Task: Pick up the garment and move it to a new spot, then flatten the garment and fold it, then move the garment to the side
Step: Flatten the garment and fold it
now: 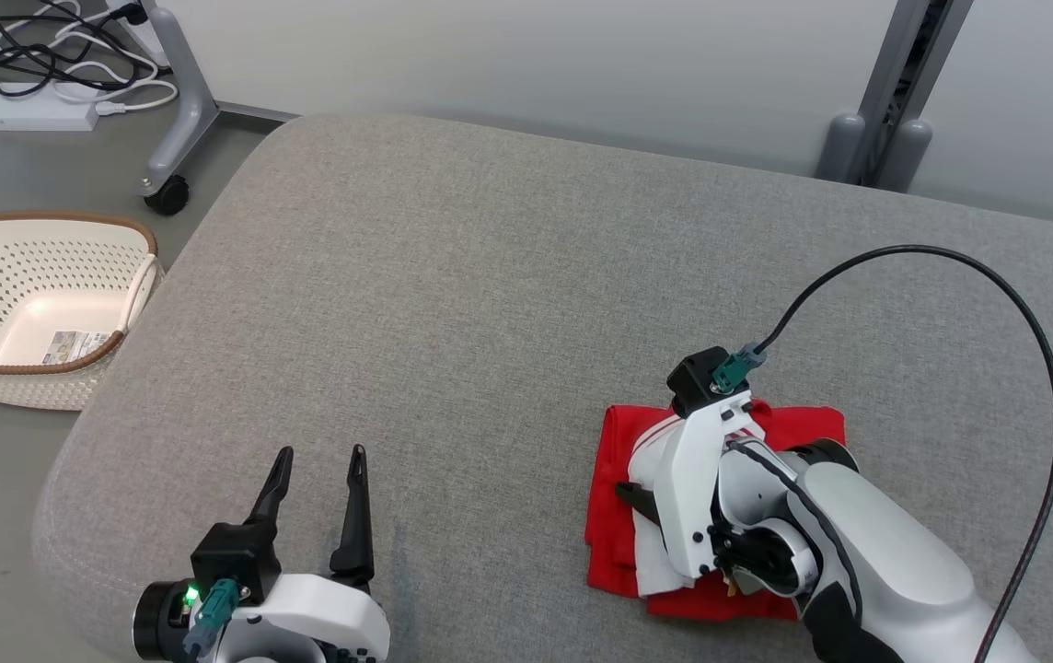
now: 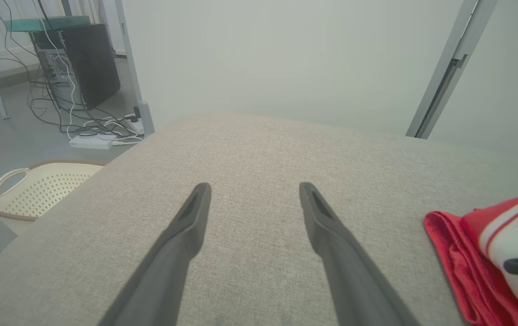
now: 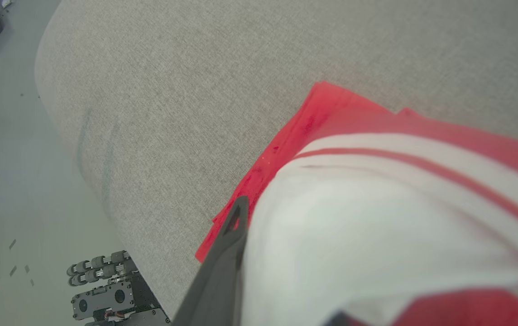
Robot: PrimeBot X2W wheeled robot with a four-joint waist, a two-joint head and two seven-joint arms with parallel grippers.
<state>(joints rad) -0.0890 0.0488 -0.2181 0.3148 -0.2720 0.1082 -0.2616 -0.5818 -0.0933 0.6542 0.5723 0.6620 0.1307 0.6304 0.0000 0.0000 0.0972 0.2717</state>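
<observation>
Red-and-white folded garment (image 1: 607,520) on woven grey cushion (image 1: 490,322) — left fingers (image 1: 356,506) spread, right fingers (image 3: 227,258) unclear

Open cushion (image 1: 453,304) spreads left of the garment (image 1: 607,460); a basket (image 1: 29,391) stands beyond its edge.

In the head view the right arm hides the middle of the garment (image 1: 607,525) and most of the right gripper (image 1: 644,502). One dark finger (image 1: 632,495) sticks out, so the grip is not possible to judge. In the right wrist view the cloth is blurred and cut by the edges. The label (image 1: 75,345) in the basket (image 1: 29,391) is too small to read.
</observation>
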